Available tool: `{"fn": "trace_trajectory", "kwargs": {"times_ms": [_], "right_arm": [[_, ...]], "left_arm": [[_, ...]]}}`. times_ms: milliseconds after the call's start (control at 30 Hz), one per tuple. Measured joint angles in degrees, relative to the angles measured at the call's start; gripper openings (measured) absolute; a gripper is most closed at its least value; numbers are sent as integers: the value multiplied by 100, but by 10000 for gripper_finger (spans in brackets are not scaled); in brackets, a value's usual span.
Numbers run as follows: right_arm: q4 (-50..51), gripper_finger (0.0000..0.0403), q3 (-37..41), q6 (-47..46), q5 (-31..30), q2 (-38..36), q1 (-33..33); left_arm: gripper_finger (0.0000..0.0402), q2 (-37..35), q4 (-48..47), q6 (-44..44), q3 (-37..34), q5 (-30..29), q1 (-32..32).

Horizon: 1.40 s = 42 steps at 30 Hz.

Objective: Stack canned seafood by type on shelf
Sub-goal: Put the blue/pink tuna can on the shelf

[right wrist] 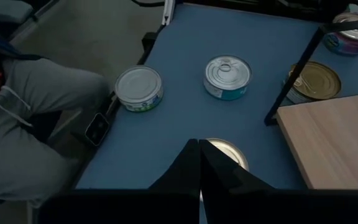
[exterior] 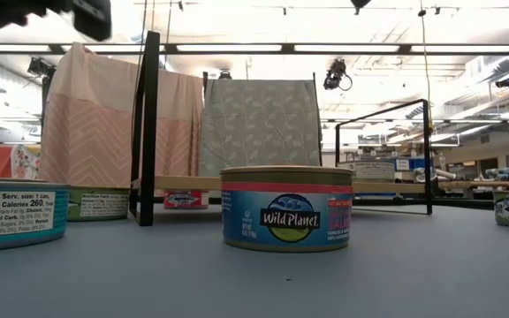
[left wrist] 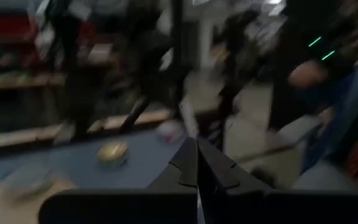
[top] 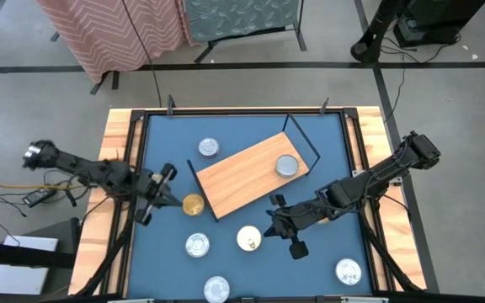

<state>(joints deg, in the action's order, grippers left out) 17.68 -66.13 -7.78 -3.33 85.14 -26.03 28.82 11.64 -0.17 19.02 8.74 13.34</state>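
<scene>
While both tools sit closed and empty, sorting looks barely started.
Shelf: light-wood shelf (top: pixel 247 175) lies skewed mid-tabletop, one silver-lid can (top: pixel 287 165) on it toward 3 o'clock.
Loose cans: gold can (top: pixel 193 204) touching or just beside the shelf's 9 o'clock corner; pale-lid can (top: pixel 248 238) at 6 o'clock of the shelf; silver cans at 12 (top: pixel 208 148), 7 (top: pixel 197 245), 6 (top: pixel 216 289) and 5 o'clock (top: pixel 348 271) of the tabletop (top: pixel 327 135).
Left tool: left tool (top: pixel 168 200) fingers pressed together, holding nothing, raised high above the tabletop.
Right tool: right tool (top: pixel 269 227) fingers together, empty, well above the cans.
Risk 1: a closed tool descending on a can would shove it, not grip it; jaws need to part first.
Risk 2: the left tool, if lowered, could come close to the black wire end frame (top: pixel 202 192); a snag could drag the shelf and slide the can off.
Risk 3: lids alone may mislead type-sorting; labels sit on the sides.
Low view only: Wild Planet label on the nearest can (exterior: pixel 287 208), side labels on its neighbours.
Right wrist only: pull-tab can (right wrist: pixel 227 76), plain-lid can (right wrist: pixel 139 88), a seated person's grey-clad leg (right wrist: pixel 36 118) beside the tabletop edge.
Left wrist: smeared; probably the gold can (left wrist: pixel 112 151) ahead, not sure.
</scene>
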Motion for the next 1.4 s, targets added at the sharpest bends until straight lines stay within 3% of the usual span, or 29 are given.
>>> {"fn": "trace_trajectory", "kwargs": {"times_ms": [233, 400, 500, 900, 1200, 1400], "right_arm": [[81, 7, 0, 70, 45, 0, 37], [333, 7, 0, 89, 43, 2, 38], [375, 7, 0, 90, 44, 2, 38], [557, 7, 0, 166, 43, 2, 39], [693, 7, 0, 132, 40, 2, 158], [950, 7, 0, 74, 68, 4, 154]], "left_arm": [[1, 1, -3414, 283, 1660, 441, -1386], [1, -148, -5804, 82, 2920, 333, -1609], [1, -507, -6531, -298, 3099, 99, -1607], [1, -2564, -6364, -1423, 1358, 295, -1606], [2, -2719, -5337, -1852, 1325, 378, -1604], [2, -2719, -4250, -1980, 556, 363, -1593]]}}
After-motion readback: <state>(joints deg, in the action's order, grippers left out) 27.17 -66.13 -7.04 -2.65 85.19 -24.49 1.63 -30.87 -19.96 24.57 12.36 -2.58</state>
